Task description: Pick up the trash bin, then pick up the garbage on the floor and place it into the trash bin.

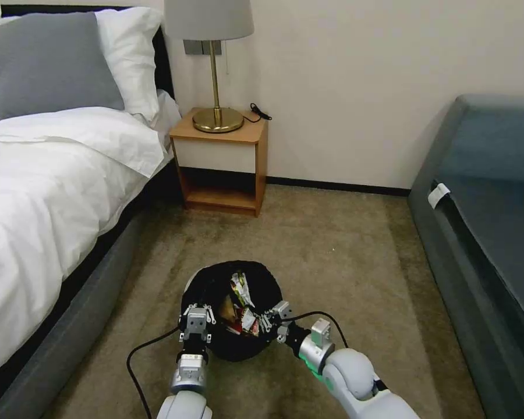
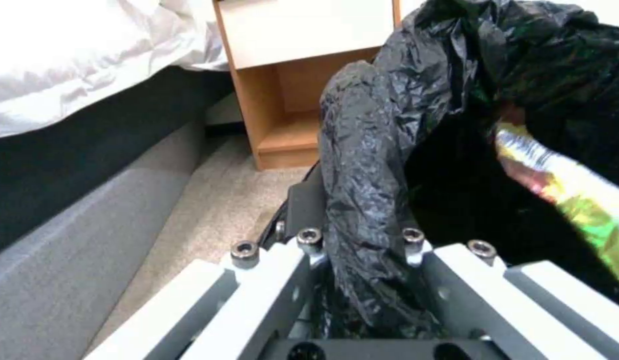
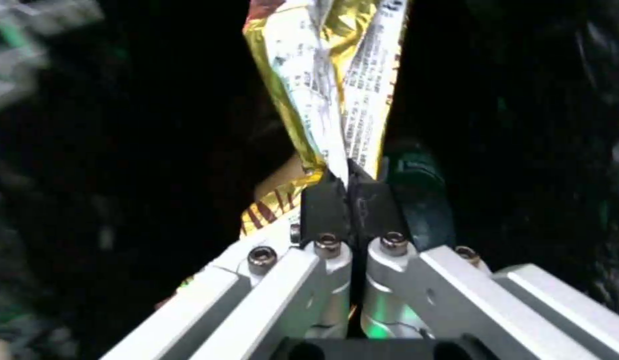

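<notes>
The trash bin (image 1: pixel 215 285), lined with a crinkly black bag, is on the carpet just ahead of me. My left gripper (image 1: pixel 196 323) is shut on its left rim. In the left wrist view the bag's rim (image 2: pixel 363 165) is pinched between the fingers of the left gripper (image 2: pixel 356 237). My right gripper (image 1: pixel 266 323) reaches over the bin's right rim and is shut on the gold-silver foil wrapper (image 1: pixel 240 289). The right wrist view shows the wrapper (image 3: pixel 329 75) standing up from the closed right gripper (image 3: pixel 349 187) inside the dark bag. More garbage (image 1: pixel 248 323) lies inside the bin.
A bed (image 1: pixel 46 192) with white sheets runs along the left. A wooden nightstand (image 1: pixel 221 169) with a brass lamp (image 1: pixel 215 64) stands against the far wall. A dark sofa (image 1: pixel 489 221) lines the right. Open carpet (image 1: pixel 343 262) lies between them. A black cable (image 1: pixel 137 355) trails beside my left arm.
</notes>
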Robot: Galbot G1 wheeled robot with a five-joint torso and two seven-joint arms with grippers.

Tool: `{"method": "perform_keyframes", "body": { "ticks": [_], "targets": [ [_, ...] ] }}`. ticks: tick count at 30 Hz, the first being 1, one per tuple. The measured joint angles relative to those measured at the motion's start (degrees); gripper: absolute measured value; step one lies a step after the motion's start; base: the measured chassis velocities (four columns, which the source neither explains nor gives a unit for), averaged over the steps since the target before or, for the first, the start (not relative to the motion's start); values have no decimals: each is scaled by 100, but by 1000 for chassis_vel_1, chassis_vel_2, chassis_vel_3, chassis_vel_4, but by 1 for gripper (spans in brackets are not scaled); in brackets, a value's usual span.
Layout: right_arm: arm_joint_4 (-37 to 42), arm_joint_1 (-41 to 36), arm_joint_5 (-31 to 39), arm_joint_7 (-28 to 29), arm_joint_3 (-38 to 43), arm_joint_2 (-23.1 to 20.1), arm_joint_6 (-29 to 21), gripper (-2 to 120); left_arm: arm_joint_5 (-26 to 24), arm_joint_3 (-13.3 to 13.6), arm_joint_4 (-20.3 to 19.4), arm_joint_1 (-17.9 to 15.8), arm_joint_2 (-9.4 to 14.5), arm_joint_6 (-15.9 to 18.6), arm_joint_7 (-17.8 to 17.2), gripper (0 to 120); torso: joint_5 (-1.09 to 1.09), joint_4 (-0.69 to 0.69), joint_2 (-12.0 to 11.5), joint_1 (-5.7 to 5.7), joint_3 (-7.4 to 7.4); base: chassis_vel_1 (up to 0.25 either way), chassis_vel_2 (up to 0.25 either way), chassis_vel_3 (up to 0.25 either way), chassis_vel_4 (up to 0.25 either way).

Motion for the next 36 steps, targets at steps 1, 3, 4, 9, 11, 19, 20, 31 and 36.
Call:
{"method": "perform_keyframes", "body": {
  "ticks": [1,3,4,9,11,19,20,31,36],
  "targets": [
    [-59,32,-10,62,-8,21,0,0,0,14,0,0,0,1,0,4,0,0,0,0,0,0,0,0,0],
    [-111,63,-35,112,-12,46,0,0,0,34,0,-2,-3,2,0,4,0,0,0,0,0,0,0,0,0],
    [-148,86,-73,143,-18,68,0,0,1,51,4,-3,-7,3,1,4,0,0,0,0,0,0,0,0,0],
    [-254,157,-204,279,-77,157,-1,13,12,111,27,-50,-49,31,2,4,0,0,0,0,0,0,0,0,0],
    [-285,175,-243,311,-104,186,-2,20,13,128,27,-66,-57,51,2,4,1,0,0,0,0,0,0,0,0],
    [-515,274,-332,427,-218,353,-8,50,20,179,12,-91,-64,90,3,4,2,0,0,0,0,0,0,0,0],
    [-531,282,-333,438,-224,364,-8,53,19,180,12,-91,-62,90,3,4,2,0,0,0,0,0,0,0,0],
    [-294,229,-235,477,-158,283,-6,89,5,161,112,-135,-54,91,2,4,0,0,0,0,0,0,0,0,0],
    [17,-14,-200,479,-46,170,48,99,8,138,197,-174,-58,91,-16,4,1,-1,0,0,0,0,0,0,0]
  ]
}}
